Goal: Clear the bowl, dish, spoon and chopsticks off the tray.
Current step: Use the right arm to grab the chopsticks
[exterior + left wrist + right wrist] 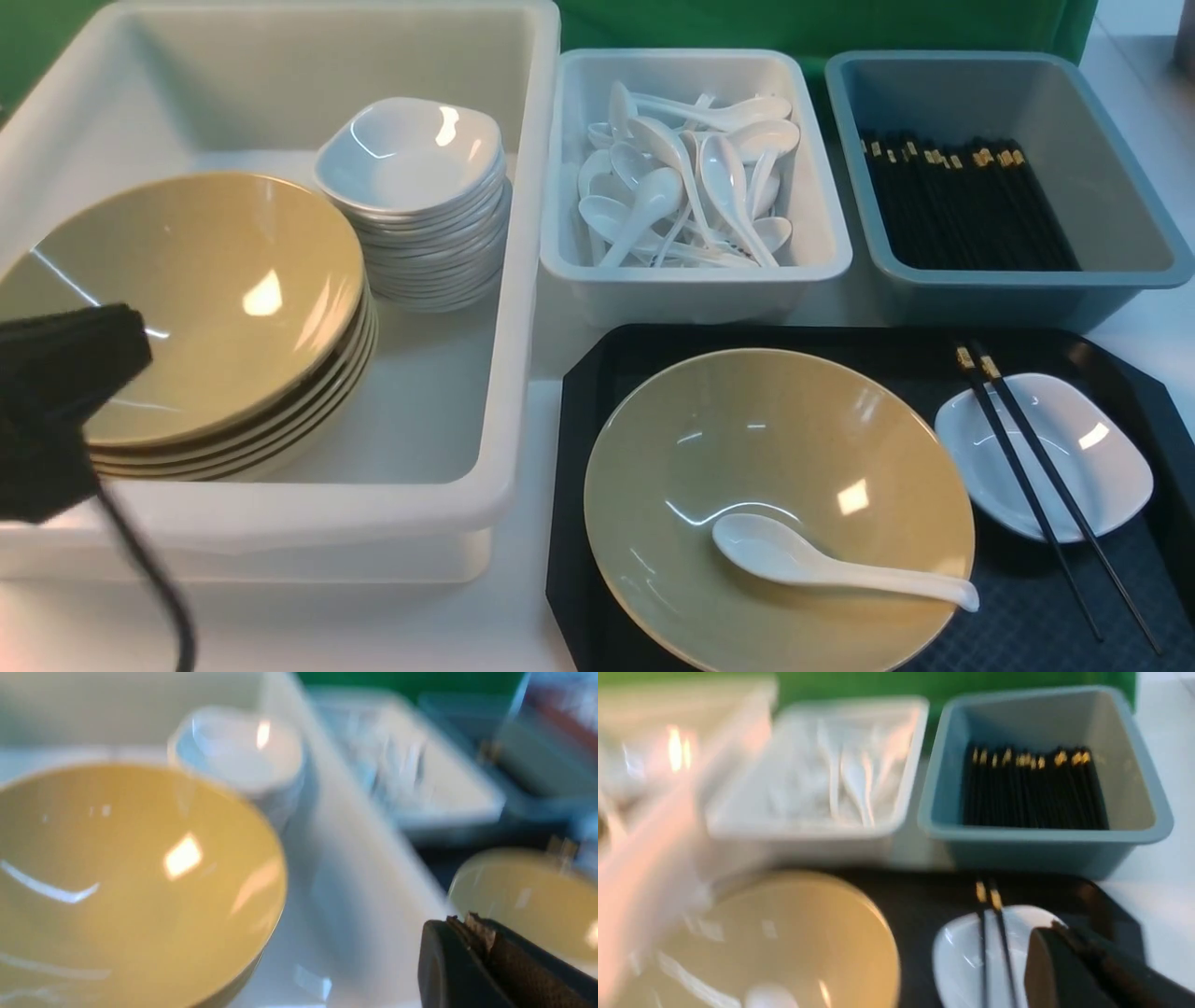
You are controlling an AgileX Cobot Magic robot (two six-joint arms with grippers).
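Four things on tray [1027,616]: spoon [822,560] in bowl [747,429], chopsticks [1036,476] across dish [1092,467]; left gripper [467,919], right gripper [1057,927] each closed

spoon [822,560] in bowl [747,429], chopsticks [1019,471] across dish [1106,467]

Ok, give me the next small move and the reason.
Probably bring the right claw down onto the chopsticks: they lie across the dish, so it cannot be lifted cleanly first, and that claw hangs beside them.

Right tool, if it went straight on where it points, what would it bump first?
Likely the grey-blue chopstick bin, beyond the dish, though the blurry right wrist view leaves depth unclear.
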